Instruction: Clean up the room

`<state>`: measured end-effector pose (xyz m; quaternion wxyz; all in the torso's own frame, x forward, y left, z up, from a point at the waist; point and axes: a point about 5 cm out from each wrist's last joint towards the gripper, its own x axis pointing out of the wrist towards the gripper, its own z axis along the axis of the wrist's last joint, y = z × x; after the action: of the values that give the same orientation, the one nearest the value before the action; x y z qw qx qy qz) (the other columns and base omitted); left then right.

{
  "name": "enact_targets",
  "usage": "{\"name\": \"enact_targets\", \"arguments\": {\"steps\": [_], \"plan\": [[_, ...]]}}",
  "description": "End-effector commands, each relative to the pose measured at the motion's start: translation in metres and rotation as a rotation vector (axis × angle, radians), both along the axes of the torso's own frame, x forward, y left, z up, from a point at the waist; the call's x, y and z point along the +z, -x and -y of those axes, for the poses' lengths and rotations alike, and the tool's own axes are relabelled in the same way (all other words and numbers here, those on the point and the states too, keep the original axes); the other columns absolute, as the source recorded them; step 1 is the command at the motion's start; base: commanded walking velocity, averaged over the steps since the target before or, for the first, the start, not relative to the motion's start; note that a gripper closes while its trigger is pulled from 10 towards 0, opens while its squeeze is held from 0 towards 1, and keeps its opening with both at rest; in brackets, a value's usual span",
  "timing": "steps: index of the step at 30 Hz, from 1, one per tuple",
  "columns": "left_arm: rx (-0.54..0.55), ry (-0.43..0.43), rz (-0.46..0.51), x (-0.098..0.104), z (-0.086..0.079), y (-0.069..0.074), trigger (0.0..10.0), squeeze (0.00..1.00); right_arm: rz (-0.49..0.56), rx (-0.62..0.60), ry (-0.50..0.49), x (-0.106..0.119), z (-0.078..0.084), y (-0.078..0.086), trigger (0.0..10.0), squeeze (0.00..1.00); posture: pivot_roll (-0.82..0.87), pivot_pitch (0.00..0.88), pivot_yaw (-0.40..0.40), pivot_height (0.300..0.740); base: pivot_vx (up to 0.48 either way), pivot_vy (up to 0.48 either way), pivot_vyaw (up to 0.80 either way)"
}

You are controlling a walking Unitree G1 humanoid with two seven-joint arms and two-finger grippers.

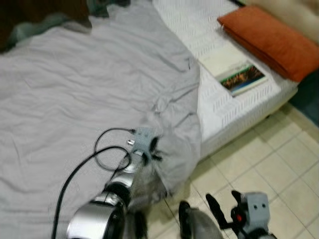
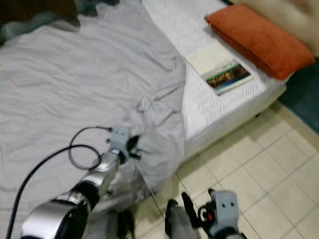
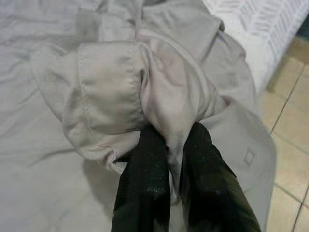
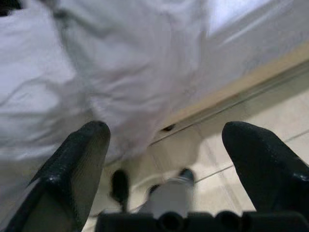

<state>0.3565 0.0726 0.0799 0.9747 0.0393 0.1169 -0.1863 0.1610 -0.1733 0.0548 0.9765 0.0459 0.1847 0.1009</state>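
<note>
A grey sheet is spread over most of the left and middle of the head frames, and a bunched fold of it at its lower right edge is pinched between the closed fingers of the left gripper, while the right gripper is held spread wide over the tiled floor at the lower right. The sheet is judged light, soft and limp, likely to sag and slide, so it is best gripped at a hem or corner. One sheet, one orange pillow, one book and one bed are counted.
</note>
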Motion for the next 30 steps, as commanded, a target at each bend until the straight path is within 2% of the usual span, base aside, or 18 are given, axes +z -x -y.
{"name": "enact_targets", "arguments": {"steps": [1,4,7,15,16,17,18,19,21,22,23,25,30], "plan": [[-0.003,-0.007,-0.037,-0.009,-0.001,0.005,10.0,0.0,-0.032,-0.017,0.026,-0.004,0.008,0.011,10.0,0.0,-0.37,0.293,0.046,0.74,0.0,-0.45,0.0],[-0.018,-0.007,-0.032,-0.005,0.004,0.003,10.0,0.0,-0.062,-0.037,0.036,-0.006,0.015,0.025,10.0,0.0,-0.39,0.287,0.042,0.74,0.0,-0.442,0.0],[-0.032,-0.009,-0.025,0.0,0.01,0.001,10.0,0.0,-0.075,-0.057,0.042,-0.006,0.02,0.032,10.0,0.0,-0.39,0.287,0.045,0.74,0.0,-0.436,0.0],[-0.072,-0.011,-0.013,0.008,0.023,-0.001,10.0,0.0,-0.072,-0.057,0.039,-0.006,0.015,0.036,10.0,0.0,-0.42,0.285,0.061,0.74,0.0,-0.438,0.0],[-0.081,-0.013,-0.012,0.01,0.028,-0.001,10.0,0.0,-0.047,-0.024,-0.002,-0.002,0.011,0.036,10.0,0.0,-0.43,0.285,0.066,0.74,0.0,-0.439,0.0],[-0.081,-0.013,-0.012,0.01,0.028,-0.001,10.0,0.0,-0.047,-0.024,-0.002,-0.002,0.011,0.036,10.0,0.0,-0.43,0.285,0.066,0.74,0.0,-0.439,0.0],[-0.085,-0.015,-0.011,0.011,0.031,-0.002,10.0,0.0,-0.008,0.016,-0.044,0.004,0.006,0.033,10.0,0.0,-0.43,0.287,0.071,0.74,0.0,-0.439,0.0],[-0.085,-0.015,-0.011,0.011,0.031,-0.002,10.0,0.0,-0.008,0.016,-0.044,0.004,0.006,0.033,10.0,0.0,-0.43,0.287,0.071,0.74,0.0,-0.439,0.0],[-0.082,-0.018,-0.004,0.015,0.033,-0.003,10.0,0.0,0.084,0.065,-0.085,0.018,0.0,0.02,10.0,0.0,-0.43,0.287,0.075,0.74,0.0,-0.433,0.0],[-0.082,-0.018,-0.004,0.015,0.033,-0.003,10.0,0.0,0.084,0.065,-0.085,0.018,0.0,0.02,10.0,0.0,-0.43,0.287,0.075,0.74,0.0,-0.431,0.0],[-0.077,-0.018,0.003,0.017,0.034,-0.005,10.0,0.0,0.13,0.083,-0.104,0.025,-0.002,0.013,10.0,0.0,-0.43,0.287,0.078,0.74,0.0,-0.424,0.0],[-0.074,-0.019,0.005,0.019,0.033,-0.006,10.0,0.0,0.146,0.09,-0.111,0.028,-0.004,0.01,10.0,0.0,-0.43,0.287,0.078,0.74,0.0,-0.424,0.0],[-0.063,-0.034,0.01,0.021,0.031,-0.008,10.0,0.0,0.173,0.221,-0.193,0.038,-0.02,0.0,10.0,0.0,-0.42,0.295,0.08,0.74,0.048,-0.417,0.0]]}}
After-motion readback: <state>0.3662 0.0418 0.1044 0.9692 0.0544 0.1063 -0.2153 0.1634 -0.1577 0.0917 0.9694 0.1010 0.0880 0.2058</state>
